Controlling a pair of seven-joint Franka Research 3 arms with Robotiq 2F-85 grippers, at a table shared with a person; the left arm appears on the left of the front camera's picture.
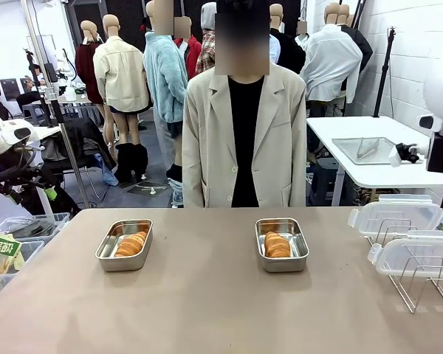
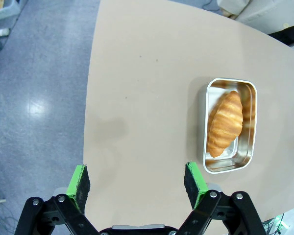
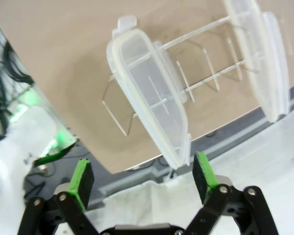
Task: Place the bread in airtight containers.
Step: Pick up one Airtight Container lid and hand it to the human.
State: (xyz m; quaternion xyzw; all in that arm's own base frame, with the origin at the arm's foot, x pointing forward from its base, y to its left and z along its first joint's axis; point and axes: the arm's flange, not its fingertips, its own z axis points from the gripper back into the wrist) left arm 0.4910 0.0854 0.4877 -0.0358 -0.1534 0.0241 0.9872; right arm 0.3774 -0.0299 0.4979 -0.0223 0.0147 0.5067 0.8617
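— Steel shows twice on the surface (image 1: 207, 313): the left tin (image 1: 122, 267) and the right tin (image 1: 282, 267) are set well apart, and each has bread laid inside. Why are both left uncovered?

— No lid is fitted yet. The far lid (image 1: 395, 215) and the near lid (image 1: 417, 257) are propped in a wire rack (image 1: 421, 279) at the right end of the surface. They are probably kept there so that an edge is offered up for gripping, instead of lying flat.

— Is the bread placed so that closing is allowed?

— It is judged so. The left bread (image 2: 226, 122) is laid lengthwise inside its tin and appears to be kept within the rim. The right bread (image 1: 277, 245) is laid the same way. Only the sealing seems to be left to do.

— How are the claws held?

— The left claw (image 2: 137, 181) is held above bare surface just beside the left tin. Its fingers are spread wide and nothing is between them. The right claw (image 3: 143, 172) is poised over the rack, also spread wide and holding nothing. The tabbed end of one lid points away from its pads, though which lid cannot be told. The claw's poise over the rack is read as preparation for a grip on the lid's edge.

— Is any part taken by the person (image 1: 244, 140)?

— None is seen. The far side is simply stood at, with the hands hidden behind the surface.
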